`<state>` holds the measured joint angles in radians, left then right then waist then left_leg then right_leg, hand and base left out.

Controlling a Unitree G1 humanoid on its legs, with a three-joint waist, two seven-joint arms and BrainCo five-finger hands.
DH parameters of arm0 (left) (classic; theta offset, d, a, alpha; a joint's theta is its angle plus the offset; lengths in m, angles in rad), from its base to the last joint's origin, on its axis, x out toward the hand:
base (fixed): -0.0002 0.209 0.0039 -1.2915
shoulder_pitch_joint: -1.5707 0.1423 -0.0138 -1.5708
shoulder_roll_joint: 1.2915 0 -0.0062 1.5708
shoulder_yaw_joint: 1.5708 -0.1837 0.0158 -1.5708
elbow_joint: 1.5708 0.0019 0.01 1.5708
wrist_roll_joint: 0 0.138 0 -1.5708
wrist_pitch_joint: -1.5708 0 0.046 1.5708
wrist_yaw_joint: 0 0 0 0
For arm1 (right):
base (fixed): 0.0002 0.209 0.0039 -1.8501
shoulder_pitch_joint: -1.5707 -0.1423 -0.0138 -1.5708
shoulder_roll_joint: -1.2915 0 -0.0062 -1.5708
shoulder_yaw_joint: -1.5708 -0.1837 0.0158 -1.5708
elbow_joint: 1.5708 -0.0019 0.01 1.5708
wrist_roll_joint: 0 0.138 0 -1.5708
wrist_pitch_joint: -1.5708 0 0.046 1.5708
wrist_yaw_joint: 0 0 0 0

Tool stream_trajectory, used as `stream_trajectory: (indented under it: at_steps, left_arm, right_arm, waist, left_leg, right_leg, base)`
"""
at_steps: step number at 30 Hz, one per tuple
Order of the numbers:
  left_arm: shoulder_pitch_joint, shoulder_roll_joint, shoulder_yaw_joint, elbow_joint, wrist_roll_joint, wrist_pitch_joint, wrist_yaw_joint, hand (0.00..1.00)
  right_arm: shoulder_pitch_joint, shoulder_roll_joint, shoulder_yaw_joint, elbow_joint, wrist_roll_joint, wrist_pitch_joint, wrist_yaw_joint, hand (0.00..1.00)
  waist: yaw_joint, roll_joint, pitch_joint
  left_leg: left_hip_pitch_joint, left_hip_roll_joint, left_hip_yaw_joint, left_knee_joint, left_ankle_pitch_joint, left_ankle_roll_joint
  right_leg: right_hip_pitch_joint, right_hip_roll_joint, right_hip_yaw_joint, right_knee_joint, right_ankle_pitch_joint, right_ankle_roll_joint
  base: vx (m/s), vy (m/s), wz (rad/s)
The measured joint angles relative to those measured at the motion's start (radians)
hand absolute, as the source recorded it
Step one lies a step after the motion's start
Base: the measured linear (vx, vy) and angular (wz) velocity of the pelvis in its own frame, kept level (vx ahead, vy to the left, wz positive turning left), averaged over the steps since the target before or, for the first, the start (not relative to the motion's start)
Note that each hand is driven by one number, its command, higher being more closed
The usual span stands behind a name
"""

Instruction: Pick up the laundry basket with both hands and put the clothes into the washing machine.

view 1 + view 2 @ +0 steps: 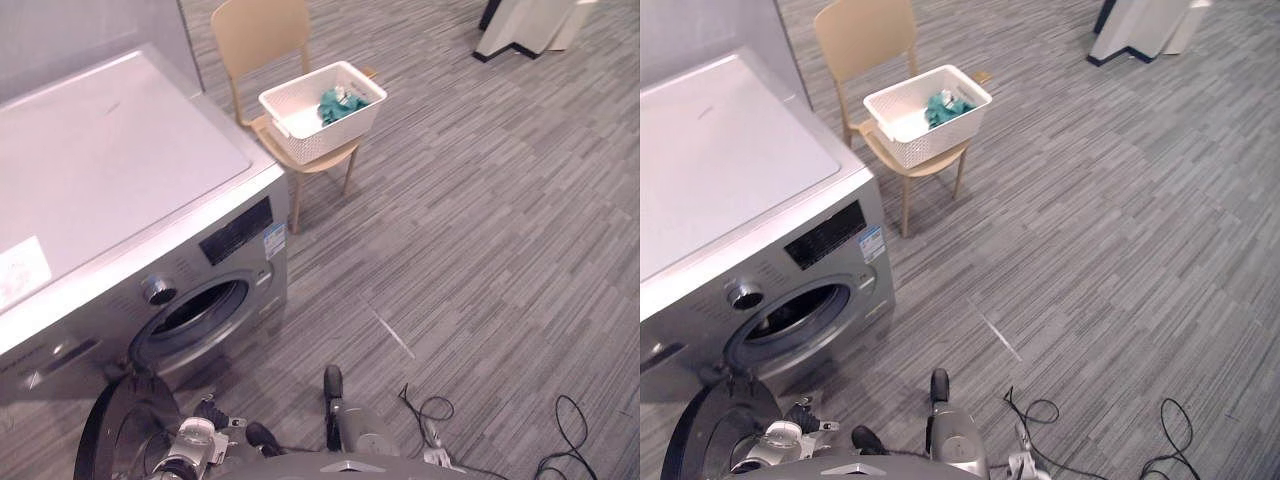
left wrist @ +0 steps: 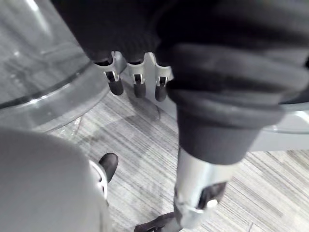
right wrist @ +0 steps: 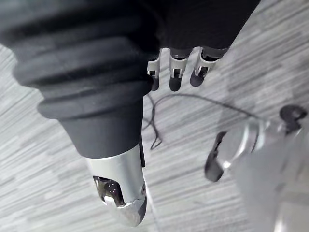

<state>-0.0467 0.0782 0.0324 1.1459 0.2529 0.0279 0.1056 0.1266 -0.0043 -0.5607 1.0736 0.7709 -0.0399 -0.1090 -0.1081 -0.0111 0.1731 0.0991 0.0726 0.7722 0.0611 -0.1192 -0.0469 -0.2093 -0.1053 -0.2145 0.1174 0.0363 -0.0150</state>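
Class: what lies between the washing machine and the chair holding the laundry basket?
Only bare floor separates washing machine and chair, in the right eye view.

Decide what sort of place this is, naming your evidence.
Probably a laundry corner staged in an office: open washing machine, laundry basket of clothes on a chair, grey striped floor.

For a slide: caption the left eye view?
White laundry basket holding teal clothes sits on a chair beside the open-doored washing machine.
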Motion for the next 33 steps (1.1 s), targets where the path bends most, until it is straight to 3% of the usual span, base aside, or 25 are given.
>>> stream_trajectory:
  at_steps: [2,4,8,9,10,12,13,15,16,17,19,21,22,23,24,25,26,27,28,29,30,32,33]
  left_arm:
    - [0.0,0.001,0.01,-0.003,-0.003,0.001,-0.001,0.0]
    - [0.0,-0.004,0.028,-0.003,-0.007,0.001,-0.005,0.0]
    - [-0.014,0.002,0.077,-0.004,-0.034,0.0,-0.009,0.0]
    - [-0.011,0.005,0.095,-0.007,-0.054,0.001,-0.009,0.0]
    - [-0.01,0.004,0.108,-0.014,-0.06,0.001,-0.009,0.0]
    - [-0.005,-0.001,0.138,-0.057,-0.106,0.002,-0.003,0.0]
    - [-0.004,-0.005,0.14,-0.064,-0.116,0.002,-0.002,0.0]
    - [0.01,-0.021,0.144,-0.081,-0.134,0.0,-0.004,0.0]
    - [0.023,-0.033,0.143,-0.09,-0.146,-0.005,-0.008,0.0]
    - [0.026,-0.038,0.146,-0.109,-0.154,-0.011,-0.007,0.0]
    - [0.037,-0.045,0.166,-0.124,-0.153,-0.029,-0.008,0.0]
    - [0.044,-0.058,0.209,-0.12,-0.153,-0.03,-0.008,0.0]
    - [0.058,-0.063,0.23,-0.109,-0.154,-0.029,-0.015,0.0]
    - [0.096,-0.062,0.253,-0.066,-0.153,-0.026,-0.033,0.0]
    - [0.129,-0.066,0.278,-0.044,-0.153,-0.013,-0.044,0.0]
    - [0.144,-0.072,0.293,-0.038,-0.154,-0.004,-0.048,0.0]
    - [0.194,-0.066,0.318,-0.03,-0.152,0.012,-0.048,0.0]
    - [0.202,-0.058,0.311,-0.028,-0.152,0.017,-0.048,0.0]
    - [0.201,-0.052,0.296,-0.029,-0.152,0.025,-0.047,0.0]
    - [0.208,-0.032,0.289,-0.012,-0.163,0.078,-0.046,0.0]
    - [0.238,-0.029,0.27,-0.013,-0.167,0.091,-0.043,0.0]
    - [0.249,-0.023,0.257,-0.012,-0.175,0.107,-0.021,0.0]
    - [0.246,-0.022,0.232,-0.019,-0.175,0.107,-0.014,0.0]
  right_arm:
    - [0.012,0.004,-0.004,0.024,-0.033,0.016,-0.002,0.0]
    - [0.01,0.001,-0.004,0.048,-0.035,0.024,-0.002,0.0]
    - [-0.012,0.002,0.011,0.044,-0.028,0.024,-0.001,0.0]
    - [-0.025,-0.014,0.055,0.04,-0.03,0.023,0.004,0.0]
    - [-0.031,-0.023,0.073,0.04,-0.029,0.022,0.005,0.0]
    - [-0.073,-0.046,0.129,0.008,-0.018,0.012,0.012,0.0]
    - [-0.084,-0.046,0.139,-0.005,-0.014,0.007,0.012,0.0]
    - [-0.129,-0.065,0.194,-0.046,-0.021,-0.009,0.01,0.0]
    - [-0.178,-0.09,0.244,-0.048,-0.035,-0.013,0.011,0.0]
    - [-0.206,-0.101,0.256,-0.046,-0.047,-0.019,0.014,0.0]
    - [-0.317,-0.111,0.277,-0.04,-0.072,-0.037,0.027,0.0]
    - [-0.351,-0.109,0.283,-0.04,-0.073,-0.046,0.038,0.0]
    - [-0.369,-0.109,0.284,-0.035,-0.075,-0.048,0.04,0.0]
    - [-0.376,-0.101,0.297,-0.035,-0.103,-0.044,0.042,0.0]
    - [-0.368,-0.079,0.32,-0.035,-0.126,-0.042,0.043,0.0]
    - [-0.359,-0.064,0.327,-0.035,-0.144,-0.041,0.043,0.0]
    - [-0.312,-0.036,0.348,-0.04,-0.168,-0.039,0.046,0.0]
    - [-0.291,-0.027,0.352,-0.041,-0.183,-0.037,0.054,0.0]
    - [-0.257,-0.014,0.351,-0.045,-0.194,-0.031,0.068,0.0]
    - [-0.208,-0.002,0.35,-0.051,-0.219,-0.016,0.085,0.0]
    - [-0.157,-0.007,0.346,-0.086,-0.241,-0.004,0.089,0.0]
    - [-0.128,-0.033,0.29,-0.102,-0.265,-0.001,0.107,0.0]
    - [-0.108,-0.034,0.229,-0.1,-0.266,-0.001,0.109,0.0]
  waist:
    - [0.001,0.008,0.0]
    - [-0.002,0.017,-0.002]
    - [0.001,0.012,-0.006]
    - [0.001,0.017,-0.01]
    - [0.002,0.021,-0.011]
    - [0.029,0.042,-0.003]
    - [0.034,0.042,-0.001]
    - [0.059,0.037,0.002]
    - [0.083,0.041,0.002]
    - [0.099,0.048,0.004]
    - [0.148,0.078,0.019]
    - [0.162,0.096,0.024]
    - [0.174,0.111,0.015]
    - [0.195,0.127,0.006]
    - [0.202,0.128,-0.005]
    - [0.211,0.107,-0.01]
    - [0.219,0.074,-0.033]
    - [0.218,0.068,-0.037]
    - [0.214,0.052,-0.036]
    - [0.2,0.028,-0.029]
    - [0.186,0.022,-0.026]
    - [0.157,0.031,-0.026]
    - [0.15,0.033,-0.025]
  left_leg:
    - [0.006,0.025,0.02,0.016,-0.012,-0.019]
    - [0.006,0.058,0.021,0.041,-0.022,-0.037]
    - [0.041,0.145,-0.009,0.158,-0.066,-0.1]
    - [0.016,0.225,-0.05,0.315,-0.097,-0.088]
    - [-0.01,0.267,-0.072,0.402,-0.102,-0.071]
    - [-0.147,0.417,-0.197,0.732,-0.046,0.104]
    - [-0.179,0.419,-0.25,0.787,-0.053,0.098]
    - [-0.261,0.315,-0.398,0.864,-0.097,0.029]
    - [-0.313,0.202,-0.488,0.865,-0.125,-0.015]
    - [-0.336,0.153,-0.516,0.85,-0.137,-0.019]
    - [-0.404,0.02,-0.525,0.631,-0.146,0.007]
    - [-0.43,-0.025,-0.549,0.499,-0.12,0.016]
    - [-0.439,-0.061,-0.61,0.373,-0.073,0.007]
    - [-0.428,-0.098,-0.694,0.319,0.024,0.047]
    - [-0.402,-0.115,-0.695,0.334,0.032,0.105]
    - [-0.38,-0.12,-0.657,0.339,0.005,0.108]
    - [-0.336,-0.144,-0.628,0.333,-0.045,0.109]
    - [-0.313,-0.154,-0.628,0.328,-0.062,0.115]
    - [-0.269,-0.173,-0.632,0.313,-0.075,0.127]
    - [-0.205,-0.204,-0.647,0.291,-0.081,0.138]
    - [-0.145,-0.222,-0.682,0.283,-0.09,0.144]
    - [-0.08,-0.217,-0.761,0.266,-0.093,0.142]
    - [-0.039,-0.201,-0.81,0.232,-0.1,0.129]
  right_leg:
    - [0.0,-0.017,-0.087,0.029,-0.024,0.005]
    - [0.004,0.008,-0.086,0.03,-0.041,0.017]
    - [-0.005,0.019,-0.099,0.226,-0.205,-0.008]
    - [0.021,0.045,-0.104,0.256,-0.244,-0.011]
    - [0.037,0.063,-0.106,0.246,-0.249,-0.015]
    - [0.125,0.149,-0.098,0.165,-0.237,-0.068]
    - [0.144,0.158,-0.094,0.152,-0.237,-0.073]
    - [0.184,0.163,-0.052,0.123,-0.241,-0.088]
    - [0.208,0.164,-0.015,0.091,-0.237,-0.089]
    - [0.22,0.165,0.001,0.071,-0.225,-0.088]
    - [0.298,0.177,0.08,-0.004,-0.21,-0.076]
    - [0.326,0.176,0.108,-0.026,-0.213,-0.071]
    - [0.338,0.177,0.133,-0.041,-0.22,-0.062]
    - [0.361,0.174,0.183,-0.029,-0.262,-0.042]
    - [0.369,0.157,0.211,0.025,-0.317,-0.032]
    - [0.367,0.136,0.231,0.082,-0.354,-0.02]
    - [0.295,0.096,0.219,0.294,-0.415,0.035]
    - [0.254,0.081,0.203,0.417,-0.411,0.046]
    - [0.182,0.055,0.193,0.615,-0.373,0.083]
    - [0.089,0.015,0.188,0.876,-0.282,0.109]
    - [0.022,-0.016,0.187,1.046,-0.255,0.11]
    - [-0.041,-0.054,0.149,1.082,-0.263,0.104]
    - [-0.078,-0.086,0.135,1.018,-0.273,0.09]
  base:
    - [0.12,-0.075,-0.3]
    - [0.12,-0.116,-0.22]
    - [0.16,-0.192,0.03]
    - [0.18,-0.27,0.0]
    - [0.27,-0.408,-0.14]
    - [0.25,-0.305,-0.28]
    - [0.25,-0.227,-0.27]
    - [0.24,-0.144,-0.44]
    - [0.3,-0.058,-0.73]
    - [0.25,-0.016,-1.1]
    - [0.35,0.034,-0.99]
    - [0.29,0.065,-0.55]
    - [0.32,0.115,-0.88]
    - [0.45,0.177,-1.0]
    - [0.44,0.164,-0.94]
    - [0.51,0.138,-0.79]
    - [0.41,0.084,-0.54]
    - [0.5,0.115,-0.28]
    - [0.48,0.111,0.29]
    - [0.58,0.085,0.66]
    - [0.47,0.022,0.81]
    - [0.43,-0.048,1.3]
    - [0.38,-0.089,1.42]
